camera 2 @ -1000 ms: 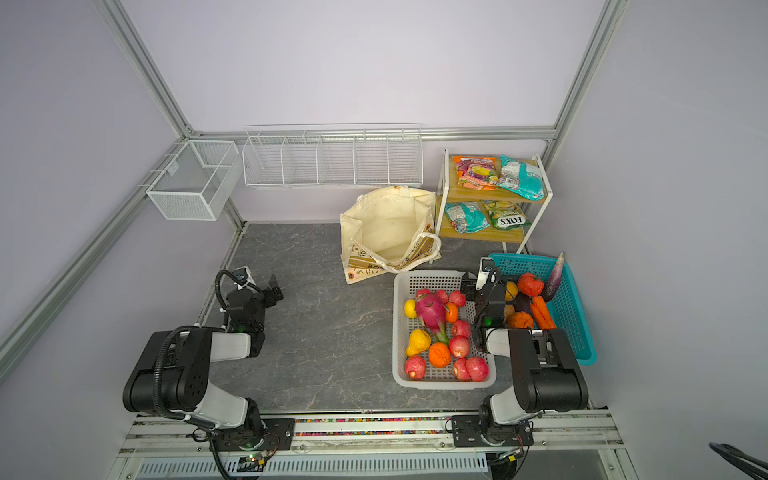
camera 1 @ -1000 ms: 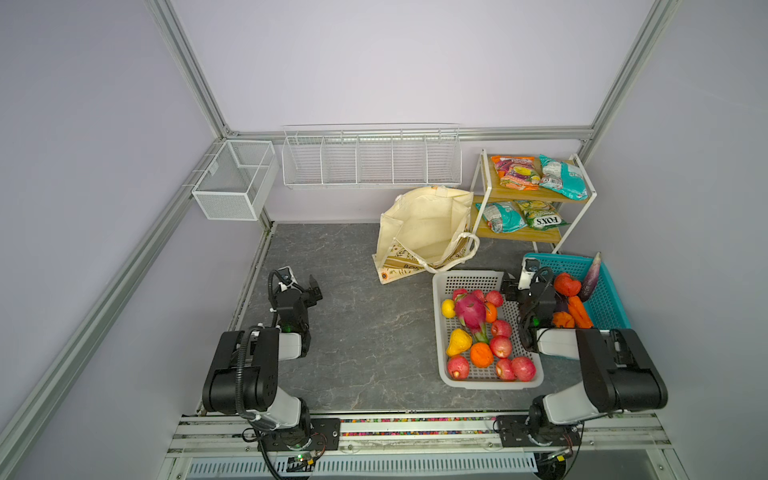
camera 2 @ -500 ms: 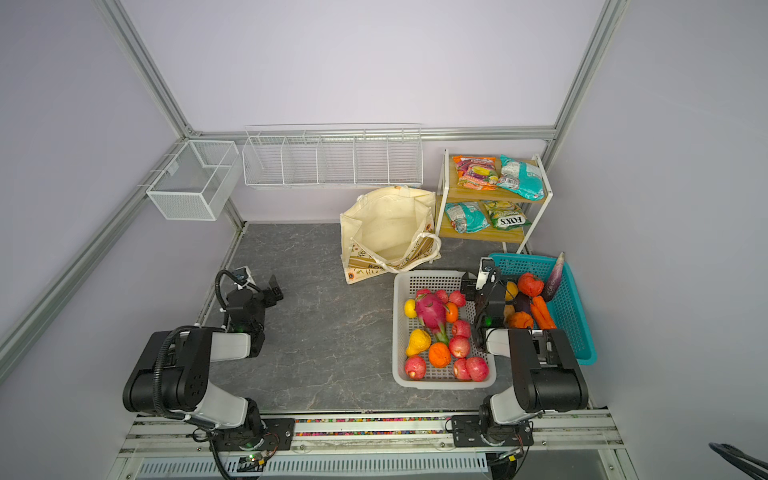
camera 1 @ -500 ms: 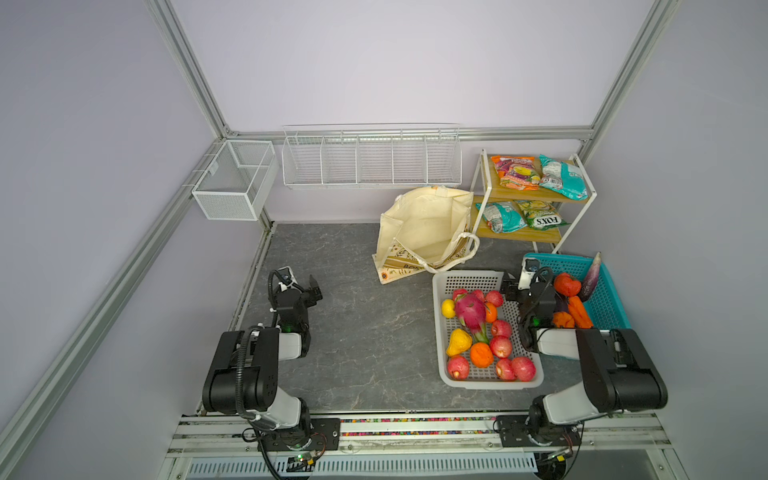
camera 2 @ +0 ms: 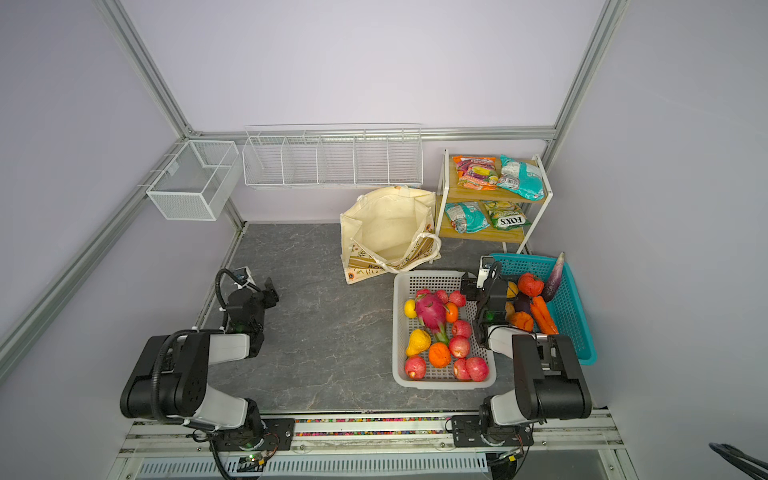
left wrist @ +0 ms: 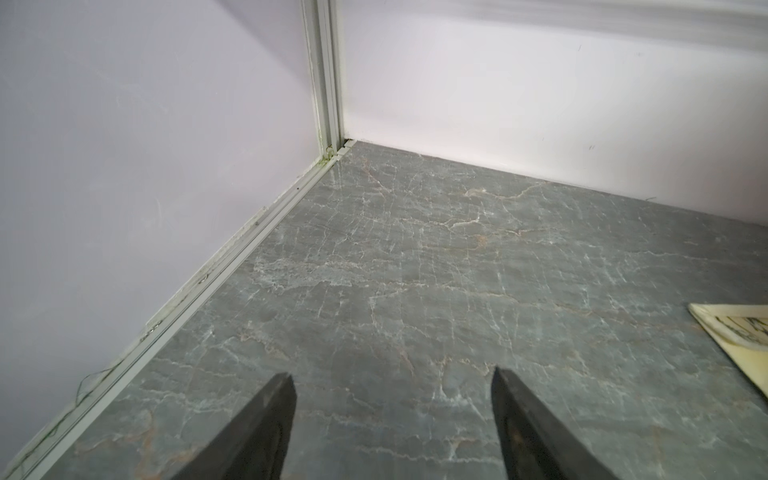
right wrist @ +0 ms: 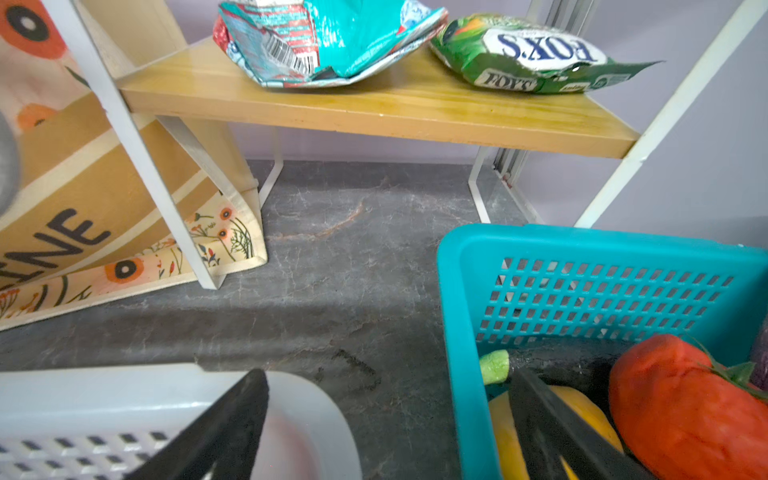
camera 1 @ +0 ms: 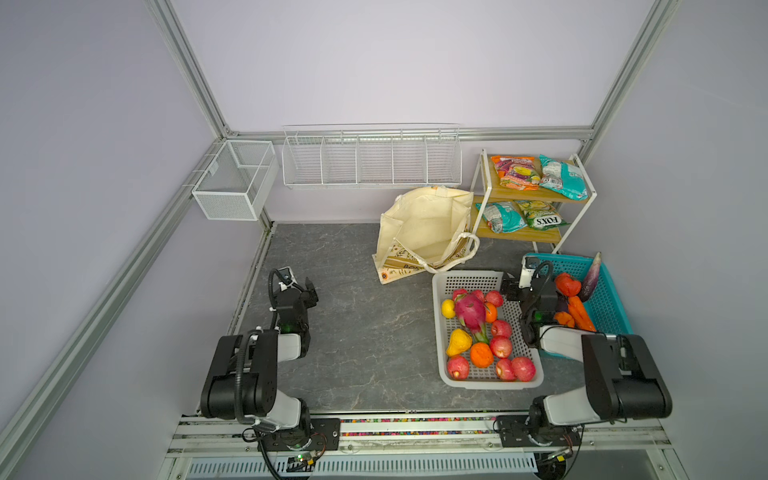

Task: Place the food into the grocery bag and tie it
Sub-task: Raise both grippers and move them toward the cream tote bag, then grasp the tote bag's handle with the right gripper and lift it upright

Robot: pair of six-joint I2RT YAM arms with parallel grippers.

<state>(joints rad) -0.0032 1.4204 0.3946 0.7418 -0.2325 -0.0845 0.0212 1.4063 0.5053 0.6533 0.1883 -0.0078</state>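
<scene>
Right claw (right wrist: 388, 376) open and empty, poised between white basket (camera 1: 437, 332) and teal basket (camera 1: 604, 309), left claw (left wrist: 391, 374) likewise open over bare table (camera 1: 365, 324); food (camera 1: 470, 311) not yet bagged, grocery bag (camera 1: 419, 224) gaping behind: recommend centring on one piece, closing gently

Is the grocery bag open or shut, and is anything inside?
Open, seemingly empty: the grocery bag gapes in both top views, showing only bare cream lining.

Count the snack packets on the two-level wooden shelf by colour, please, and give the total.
Orange packet: 1
Teal packets: 2
Green packet: 1
Total: 4
</scene>
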